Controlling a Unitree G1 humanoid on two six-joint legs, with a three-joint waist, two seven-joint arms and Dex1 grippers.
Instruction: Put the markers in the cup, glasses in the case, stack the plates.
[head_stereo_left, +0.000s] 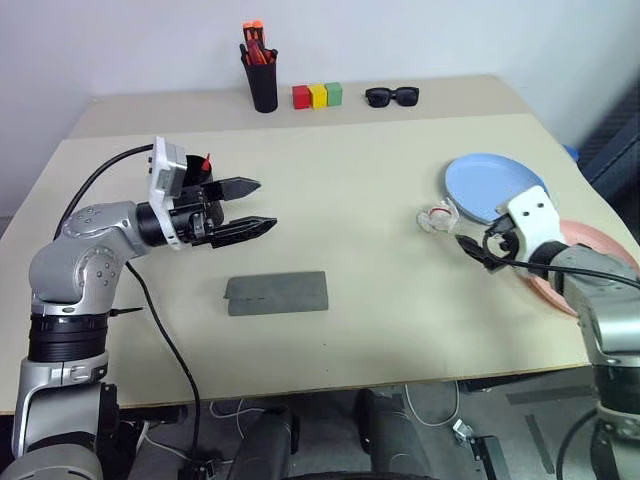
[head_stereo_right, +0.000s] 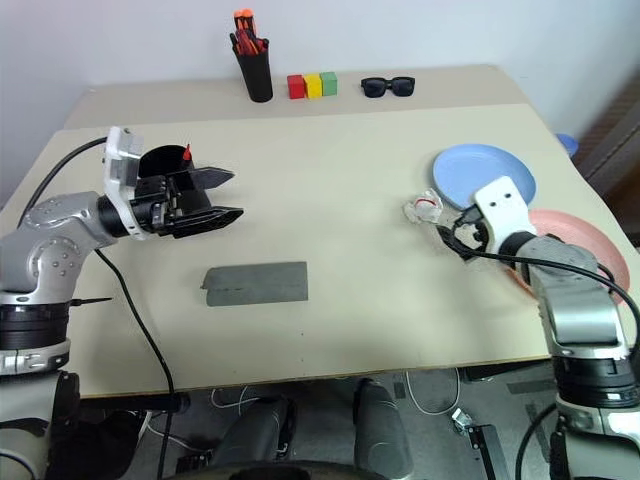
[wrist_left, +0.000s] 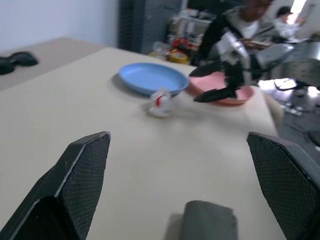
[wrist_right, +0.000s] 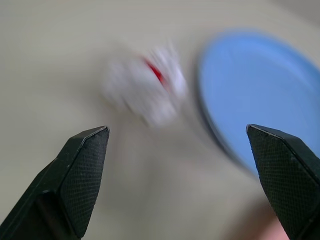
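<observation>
Lying nearest, low centre of frame: grey case (head_stereo_left: 277, 293), shut, flat, stiff, best pinched across its narrow width. Left gripper (head_stereo_left: 245, 207) at mid left, spread wide, empty, beside cup (head_stereo_right: 165, 160) holding a red marker tip. Right gripper (head_stereo_left: 476, 251) gaping, empty, near crumpled white wad (head_stereo_left: 437, 217). Blue plate (head_stereo_left: 494, 186) beside pink plate (head_stereo_left: 596, 262) at right; rigid, slick, probably breakable, best gripped at rim.

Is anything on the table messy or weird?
Yes: a crumpled white wad with a red mark lies on the table beside the blue plate. It looks like litter among the tidy things.
</observation>
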